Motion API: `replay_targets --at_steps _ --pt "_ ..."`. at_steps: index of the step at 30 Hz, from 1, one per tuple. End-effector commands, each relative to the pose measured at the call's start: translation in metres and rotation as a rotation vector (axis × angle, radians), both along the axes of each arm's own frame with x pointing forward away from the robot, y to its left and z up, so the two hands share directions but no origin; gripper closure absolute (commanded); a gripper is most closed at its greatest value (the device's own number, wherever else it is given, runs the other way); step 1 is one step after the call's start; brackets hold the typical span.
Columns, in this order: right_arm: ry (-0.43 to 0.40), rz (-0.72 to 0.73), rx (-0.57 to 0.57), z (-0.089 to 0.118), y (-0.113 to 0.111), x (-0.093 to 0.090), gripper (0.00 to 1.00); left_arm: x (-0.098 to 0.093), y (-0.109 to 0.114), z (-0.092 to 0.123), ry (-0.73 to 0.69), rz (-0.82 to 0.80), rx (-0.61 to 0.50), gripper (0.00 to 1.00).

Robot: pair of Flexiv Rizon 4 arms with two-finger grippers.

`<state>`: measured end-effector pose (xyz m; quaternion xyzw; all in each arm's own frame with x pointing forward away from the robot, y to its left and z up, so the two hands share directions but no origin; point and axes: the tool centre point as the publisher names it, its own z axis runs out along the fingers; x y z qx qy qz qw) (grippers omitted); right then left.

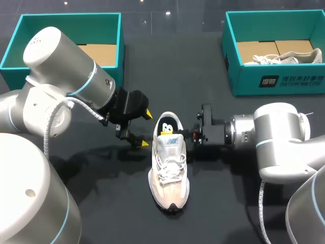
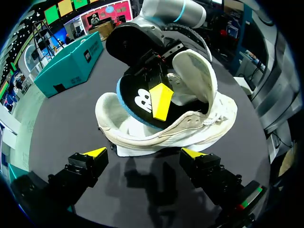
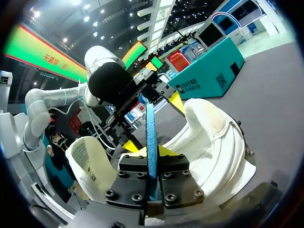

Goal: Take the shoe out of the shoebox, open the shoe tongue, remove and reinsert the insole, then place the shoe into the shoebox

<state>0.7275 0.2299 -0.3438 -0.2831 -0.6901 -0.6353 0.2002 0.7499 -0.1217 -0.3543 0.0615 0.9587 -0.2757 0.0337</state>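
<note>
Bright overhead lighting, soft shadows, faint glare

- shoe (image 1: 170, 173): off-white cloth and mesh, matt, with woven laces
- insole (image 2: 137, 102): smooth black cloth top, rough blue foam edge
- table (image 1: 223, 213): dark, matt, smooth
- left shoebox (image 1: 71, 28), right shoebox (image 1: 284, 81): matt teal card, plain brown card inside
- left arm (image 1: 66, 66), right arm (image 1: 279, 132): smooth grey shell, slight sheen
- right gripper (image 3: 153, 152): matt black metal blocks, screws

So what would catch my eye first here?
A white lace-up sneaker lies mid-table, its black insole with a blue underside half pulled out at the heel, pinched in the right gripper. The left gripper hangs open beside it; two teal cardboard shoeboxes sit at the far corners.
</note>
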Motion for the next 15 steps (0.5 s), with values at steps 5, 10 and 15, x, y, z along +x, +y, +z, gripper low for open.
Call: replay_targets --at_steps 5,10,15 --pt "-0.018 0.005 -0.028 0.008 0.001 0.002 0.55 0.0 0.0 -0.001 0.0 0.0 0.001 0.0" --pt "-0.065 0.019 -0.05 0.02 0.001 0.01 0.53 0.0 0.0 -0.001 0.0 0.0 0.001 0.0" --pt "-0.089 0.021 -0.063 0.028 0.001 0.016 0.58 0.0 0.0 -0.001 0.0 0.0 0.001 0.0"
